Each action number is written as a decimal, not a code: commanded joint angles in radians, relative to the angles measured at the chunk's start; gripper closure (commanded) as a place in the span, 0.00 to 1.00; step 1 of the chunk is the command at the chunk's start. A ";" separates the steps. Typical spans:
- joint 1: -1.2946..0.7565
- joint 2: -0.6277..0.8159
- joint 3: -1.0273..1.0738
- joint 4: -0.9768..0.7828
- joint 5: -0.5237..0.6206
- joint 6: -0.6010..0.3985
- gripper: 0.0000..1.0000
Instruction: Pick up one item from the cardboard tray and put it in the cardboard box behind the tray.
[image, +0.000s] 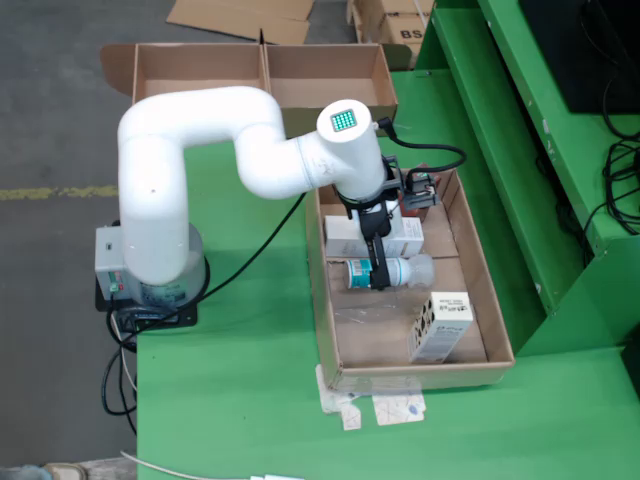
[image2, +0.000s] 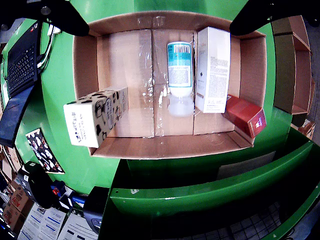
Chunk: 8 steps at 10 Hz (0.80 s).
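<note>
Reading the wrist view from left to right, we find four items in the cardboard tray (image2: 85, 75): a spotted carton (image2: 95, 117) standing at the left end, a clear bottle (image2: 179, 70) with a teal label lying on its side in the middle, a tall white box (image2: 212, 67) lying just beside the bottle, and a small red box (image2: 245, 116) tilted in the right corner.

The hand (image: 378, 262) hangs over the bottle in the fixed view. In the wrist view its two dark fingers (image2: 260, 15) sit far apart at the top corners, so we judge it spread and holding nothing.

We take the bottle as the likeliest target. It looks like light, rigid plastic, smooth and round, so it may roll or slip under a pinch; we would close across the labelled body near its middle, not the tapered cap end. The white box touches or nearly touches it, though we cannot be sure, which leaves little finger room there.

The cardboard box (image: 265, 75) waits beyond the tray's far end on the green desk (image: 240, 400).
</note>
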 joint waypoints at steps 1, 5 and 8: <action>-0.045 -0.056 0.130 -0.015 0.017 -0.020 0.00; -0.094 -0.124 0.237 -0.063 0.033 -0.043 0.00; -0.129 -0.204 0.346 -0.107 0.040 -0.057 0.00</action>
